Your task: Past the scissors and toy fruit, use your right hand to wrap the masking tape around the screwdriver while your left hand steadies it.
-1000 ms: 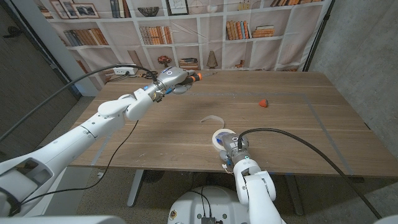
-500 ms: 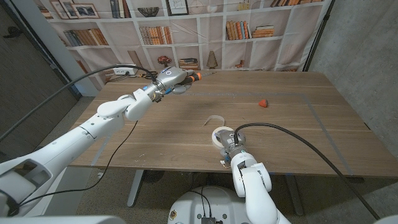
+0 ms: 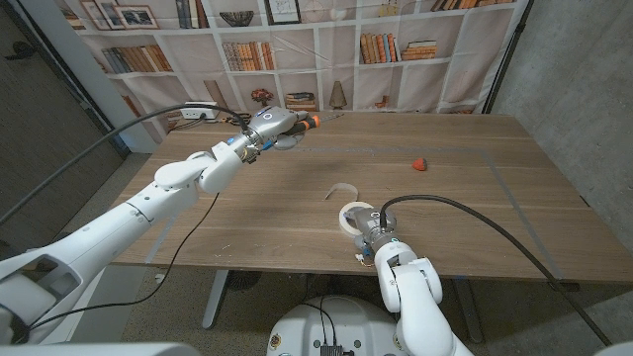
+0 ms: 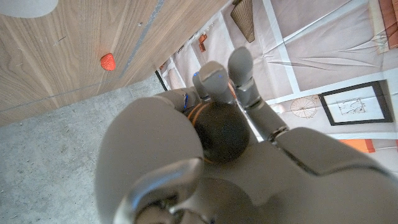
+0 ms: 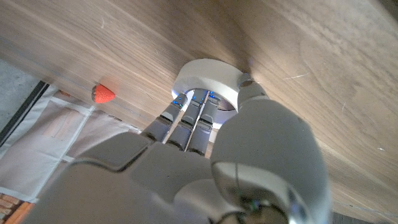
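Masking tape (image 3: 352, 217): white roll, lying on the worktop (image 3: 465, 188) near its front edge, with a loose curled strip (image 3: 341, 188) lying just beyond it. The roll is judged light, stiff at its ring, sticky at its free end; it is best taken across the ring's wall, the free tail left clear for wrapping. The right hand (image 3: 374, 233) is at the roll, fingers (image 5: 186, 121) reaching into the ring's centre and the thumb at its outer wall in the right wrist view; a firm clamp cannot be told.

Screwdriver (image 3: 309, 123): orange-and-black handle, held aloft over the far left of the worktop, clamped in the left hand (image 3: 275, 125). It is judged rigid, the handle thick enough for a steady hold; the shaft is too small to be made out.

Toy strawberry (image 3: 419, 163): red, well apart to the right.

Change: against the earlier frames, roll and right hand are placed slightly further right; the left hand and screwdriver are unchanged.
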